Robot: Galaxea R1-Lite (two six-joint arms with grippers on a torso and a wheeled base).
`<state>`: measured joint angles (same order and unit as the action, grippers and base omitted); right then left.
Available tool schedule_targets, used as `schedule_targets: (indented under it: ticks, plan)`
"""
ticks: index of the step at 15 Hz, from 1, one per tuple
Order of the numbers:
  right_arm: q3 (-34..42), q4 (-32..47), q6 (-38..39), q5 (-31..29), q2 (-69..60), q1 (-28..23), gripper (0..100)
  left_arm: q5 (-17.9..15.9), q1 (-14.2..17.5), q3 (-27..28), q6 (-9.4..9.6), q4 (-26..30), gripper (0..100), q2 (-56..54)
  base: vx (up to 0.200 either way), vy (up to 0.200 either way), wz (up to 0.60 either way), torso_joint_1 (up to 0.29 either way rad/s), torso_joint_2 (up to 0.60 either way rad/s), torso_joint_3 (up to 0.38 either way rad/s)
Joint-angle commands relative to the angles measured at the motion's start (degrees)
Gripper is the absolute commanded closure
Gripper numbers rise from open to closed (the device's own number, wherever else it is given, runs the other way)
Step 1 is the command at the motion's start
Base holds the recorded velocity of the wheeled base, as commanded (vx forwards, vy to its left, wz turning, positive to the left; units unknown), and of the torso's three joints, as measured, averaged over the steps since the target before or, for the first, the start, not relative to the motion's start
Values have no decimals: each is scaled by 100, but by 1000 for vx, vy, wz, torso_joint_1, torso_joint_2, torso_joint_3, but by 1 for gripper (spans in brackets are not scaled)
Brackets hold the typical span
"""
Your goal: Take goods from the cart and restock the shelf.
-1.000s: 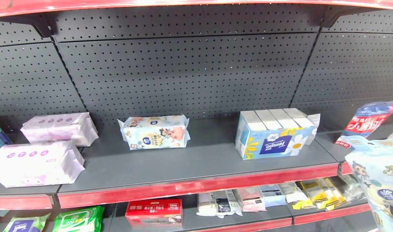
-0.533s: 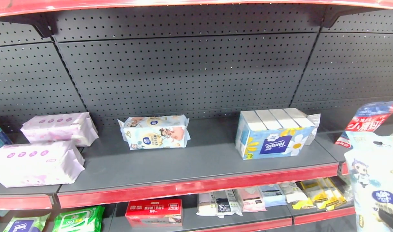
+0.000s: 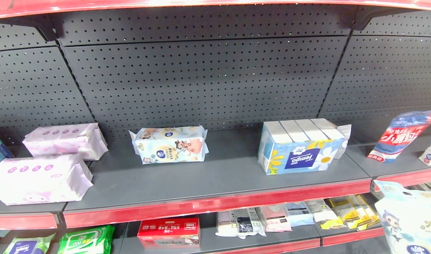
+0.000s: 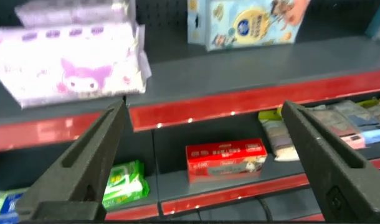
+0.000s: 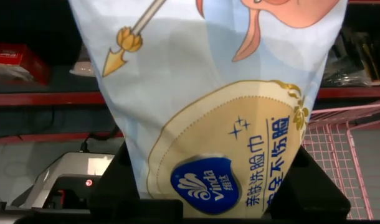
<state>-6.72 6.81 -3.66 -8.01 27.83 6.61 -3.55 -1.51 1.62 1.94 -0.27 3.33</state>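
At the lower right of the head view, the tissue pack (image 3: 411, 218) sits lower than half a second ago, below the front edge of the shelf (image 3: 219, 173) and well apart from the matching pack (image 3: 170, 144) on it. The right claw (image 5: 215, 186) is clamped on the tissue pack; the left claw (image 4: 204, 106) is spread apart, empty. Placement probably remains ahead: the tissue pack must rise over that edge.

On the shelf (image 3: 215, 176) a wipes pack (image 3: 170, 144) lies in the middle, a tissue box (image 3: 300, 146) at its 3 o'clock, two soft packs (image 3: 39, 178) at 9 o'clock, one behind the other. At 4 o'clock, before the shelf, a bag (image 3: 409, 218) sits in the right tool (image 5: 218, 193).
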Motion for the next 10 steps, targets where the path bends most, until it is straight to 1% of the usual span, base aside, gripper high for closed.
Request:
schedule_targets:
  ticks: [1, 2, 3, 4, 5, 6, 7, 8, 9, 10]
  plan:
    - [-251, -13, -21, 10, 284, -2, 100, -146, -200, 2035, -440, -26, 0, 2251, 0, 0, 0, 0, 0, 0]
    - [-304, -13, -30, 19, 284, 7, 100, -137, -200, 2580, -633, -131, 0, 2928, 0, 0, 0, 0, 0, 0]
    - [-339, -22, -30, 27, 258, 16, 100, -67, -148, 2879, -607, -377, 0, 3649, 0, 0, 0, 0, 0, 0]
    - [-480, -13, -30, 19, 161, 7, 100, 214, 72, 2791, -387, -1353, 0, 4554, 0, 0, 0, 0, 0, 0]
    - [-576, -13, 5, 19, 161, -2, 100, 249, 81, 2677, -150, -1960, 0, 5169, 0, 0, 0, 0, 0, 0]
    - [-585, -13, 5, 27, 152, -2, 100, 240, 81, 2677, -141, -2039, 0, 5248, 0, 0, 0, 0, 0, 0]
    - [-629, -13, -47, 71, 144, 34, 100, 144, 63, 2721, -9, -2584, 0, 6004, 0, 0, 0, 0, 0, 0]
    - [-699, -13, -83, 71, 161, 60, 100, -199, 72, 2809, 237, -2575, 0, 6417, 0, 0, 0, 0, 0, 0]
    - [-726, -13, -83, 71, 179, 51, 100, -638, 160, 2861, 553, -2478, 0, 6716, 0, 0, 0, 0, 0, 0]
    - [-735, -13, -91, 71, 170, 60, 100, -990, 274, 2905, 799, -2399, 0, 7024, 0, 0, 0, 0, 0, 0]
